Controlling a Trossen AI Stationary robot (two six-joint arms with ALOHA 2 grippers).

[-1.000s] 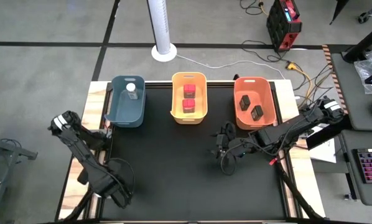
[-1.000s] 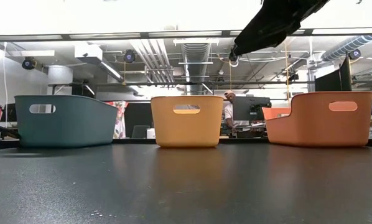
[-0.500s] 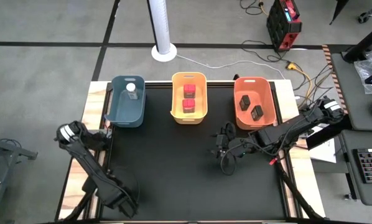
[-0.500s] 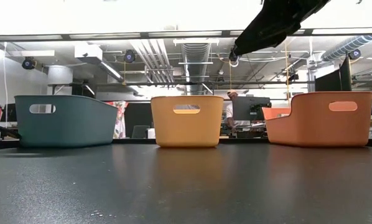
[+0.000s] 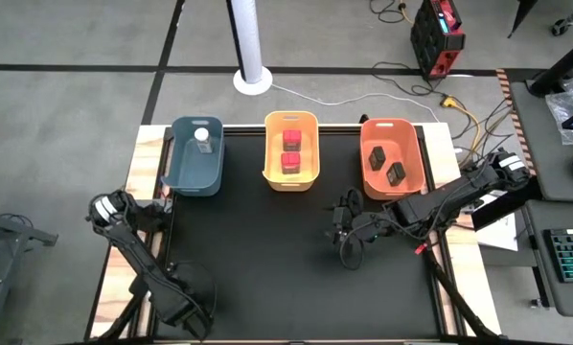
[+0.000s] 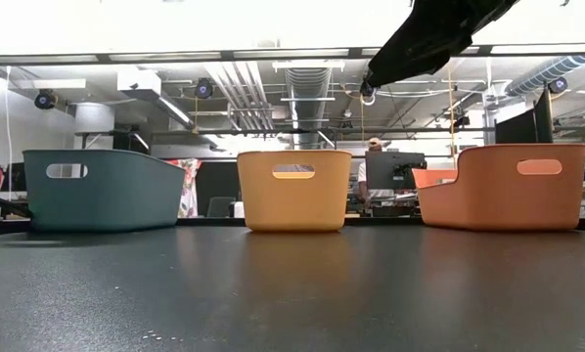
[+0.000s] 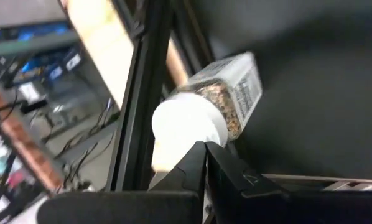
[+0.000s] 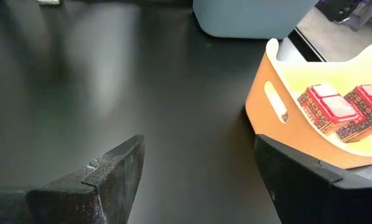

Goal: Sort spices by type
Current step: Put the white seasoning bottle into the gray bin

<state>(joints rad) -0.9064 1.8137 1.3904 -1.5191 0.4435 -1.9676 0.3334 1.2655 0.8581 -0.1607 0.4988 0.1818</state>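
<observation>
A white-lidded spice jar lies on its side at the black mat's left edge. My left gripper is shut, its tips right at the jar's lid; it shows in the high view. My right gripper is open and empty above the mat's right half. The blue bin holds one white-lidded jar. The yellow bin holds two red-lidded jars. The orange bin holds two dark jars. My left gripper's shut fingertips stand against the lower rim of the lying jar's white lid. I cannot tell whether they touch it. The jar rests on the mat on its side.
The three bins stand in a row along the mat's far edge. A white pole base stands beyond the table. The table frame's dark rail runs beside the lying jar. The mat's middle is bare.
My left arm's elbow has swung toward the table's near edge, and so has its gripper, now at the mat's left edge by the lying jar.
</observation>
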